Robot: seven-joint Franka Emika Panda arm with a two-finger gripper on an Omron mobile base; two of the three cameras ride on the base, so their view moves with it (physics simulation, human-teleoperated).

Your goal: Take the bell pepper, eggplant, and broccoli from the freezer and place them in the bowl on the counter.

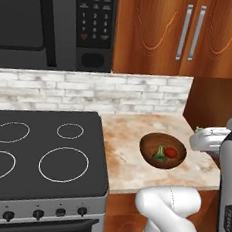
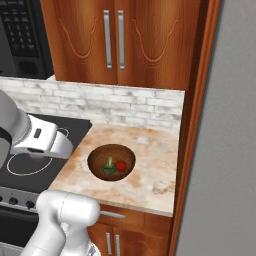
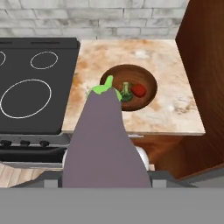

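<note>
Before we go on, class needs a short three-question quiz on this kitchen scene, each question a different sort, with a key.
1. True or false: the bowl stands on the black stove top.
2. Which vegetables lie in the bowl? A) bell pepper and broccoli B) eggplant alone C) none
3. Fill in: in the hand view, the gripper carries the ______.

Key:
1. False; it stands on the counter, beside the stove.
2. A; the red bell pepper and green broccoli.
3. eggplant, purple, green cap toward the bowl.
</note>
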